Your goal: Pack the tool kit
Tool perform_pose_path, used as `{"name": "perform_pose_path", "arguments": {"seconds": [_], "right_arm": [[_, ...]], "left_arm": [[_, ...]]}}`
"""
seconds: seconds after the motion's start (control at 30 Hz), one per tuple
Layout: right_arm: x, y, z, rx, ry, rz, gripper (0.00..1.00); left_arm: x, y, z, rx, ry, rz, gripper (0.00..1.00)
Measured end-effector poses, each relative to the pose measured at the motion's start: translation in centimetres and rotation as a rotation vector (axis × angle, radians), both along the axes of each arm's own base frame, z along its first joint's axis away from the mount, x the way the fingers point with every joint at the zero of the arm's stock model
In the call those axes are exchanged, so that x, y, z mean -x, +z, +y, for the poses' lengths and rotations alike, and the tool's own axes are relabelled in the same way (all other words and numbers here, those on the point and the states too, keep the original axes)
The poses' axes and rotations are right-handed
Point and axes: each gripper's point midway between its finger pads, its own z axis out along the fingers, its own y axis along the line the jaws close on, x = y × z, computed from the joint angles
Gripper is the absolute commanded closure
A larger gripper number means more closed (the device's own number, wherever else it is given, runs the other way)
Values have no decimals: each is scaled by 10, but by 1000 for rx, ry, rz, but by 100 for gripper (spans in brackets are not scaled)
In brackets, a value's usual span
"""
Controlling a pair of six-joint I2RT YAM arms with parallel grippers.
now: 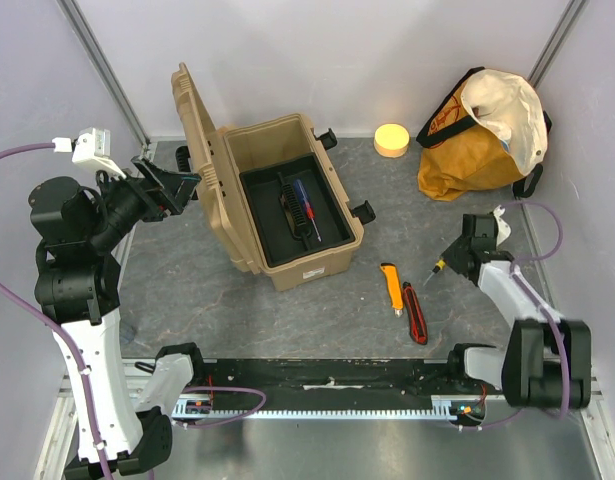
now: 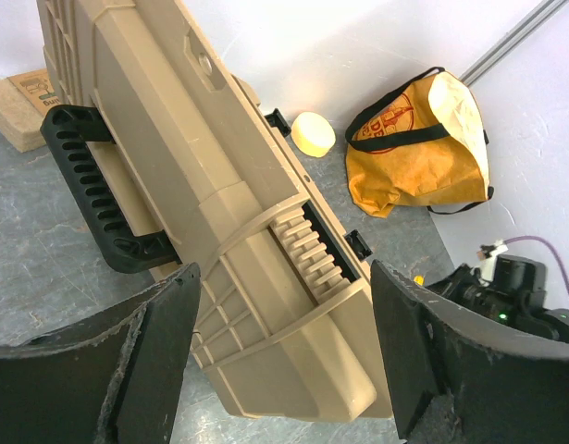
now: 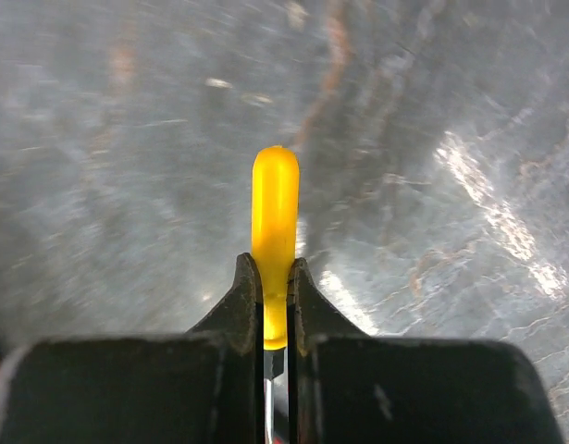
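Note:
The tan tool kit stands open mid-table, its lid upright on the left. Its black tray holds a blue-and-red screwdriver and a black tool. My left gripper is open and empty, just left of the lid; in the left wrist view the fingers straddle the lid's outer face without touching, beside the black handle. My right gripper is shut on a small yellow-handled screwdriver, held over the table right of the kit.
An orange utility knife and a red-black knife lie on the table in front of the kit. A yellow round disc and an orange-yellow cloth bag sit at the back right. A small tan block lies behind the lid.

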Motion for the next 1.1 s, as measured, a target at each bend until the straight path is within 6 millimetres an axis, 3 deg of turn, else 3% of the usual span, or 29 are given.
{"name": "perform_pose_path", "arguments": {"seconds": [0.13, 0.23, 0.27, 0.4, 0.57, 0.67, 0.87, 1.0, 1.1], "right_arm": [[-20, 63, 15, -5, 95, -190, 100], [-42, 124, 31, -2, 180, -352, 100], [-50, 154, 44, -7, 231, -425, 100], [-63, 229, 99, -38, 412, -617, 100], [-69, 290, 189, -88, 666, -751, 100], [-76, 302, 239, -75, 774, -773, 100], [-93, 286, 316, 43, 916, -744, 100], [-111, 262, 344, 175, 953, -697, 100], [-123, 236, 345, 287, 962, -627, 100]], "left_arm": [[0, 0, 0, 1, -3, 0, 20], [0, 0, -1, 1, -7, 1, 20], [0, 0, -1, 1, -8, 1, 20], [1, 0, -1, 2, -8, 0, 20], [1, 0, -1, 2, -9, 0, 20], [0, 1, -3, 4, -20, 1, 20], [-1, 2, -4, 5, -26, 2, 20], [-2, 2, -4, 5, -26, 3, 20], [-2, 2, -4, 5, -26, 3, 20]]}}
